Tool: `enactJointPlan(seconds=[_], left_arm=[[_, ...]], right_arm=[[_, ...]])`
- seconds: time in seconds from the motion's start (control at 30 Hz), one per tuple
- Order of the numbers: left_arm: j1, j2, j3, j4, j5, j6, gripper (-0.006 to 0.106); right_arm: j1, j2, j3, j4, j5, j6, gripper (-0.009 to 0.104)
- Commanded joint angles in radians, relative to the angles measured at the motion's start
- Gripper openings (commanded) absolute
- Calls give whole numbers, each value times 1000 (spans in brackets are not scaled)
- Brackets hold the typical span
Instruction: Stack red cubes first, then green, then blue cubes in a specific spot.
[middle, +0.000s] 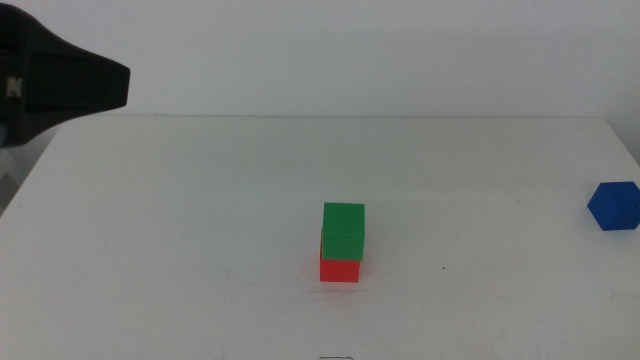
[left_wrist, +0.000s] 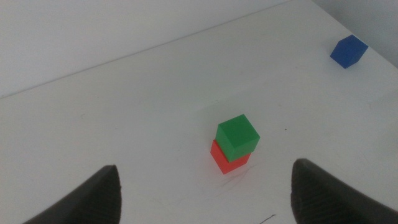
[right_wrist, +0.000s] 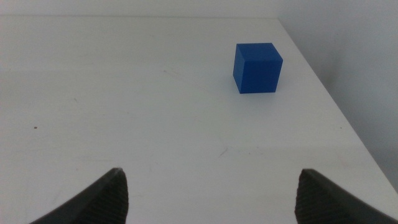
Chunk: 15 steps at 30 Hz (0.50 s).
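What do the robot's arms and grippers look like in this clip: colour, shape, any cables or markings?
The left gripper and right gripper each show two dark, matte jaws with rounded tips. In the middle view, a bulky black part of the left arm tapers to a blunt end, with a small white mark. No cables show.

The green cube (middle: 343, 231) is stacked on the red cube (middle: 340, 269) mid-bench (middle: 180, 250). The blue cube (middle: 613, 205) is set well apart at the right edge. A dark arm part (middle: 60, 85) is seen upper left.
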Motion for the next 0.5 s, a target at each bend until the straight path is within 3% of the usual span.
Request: enactJointPlan(seconds=[0.0,0.13,0.47], left_arm=[[1,-3,-25,-32,-67,-3,94],[1,-3,-25,-30,-67,-3,94],[1,-3,-25,-30,-67,-3,94]], right_arm=[[-6,-15,-31,-5,-68,-9,80],[-6,96,-177,52,-14,-9,80],[-6,506,-543,56,7,-10,80]])
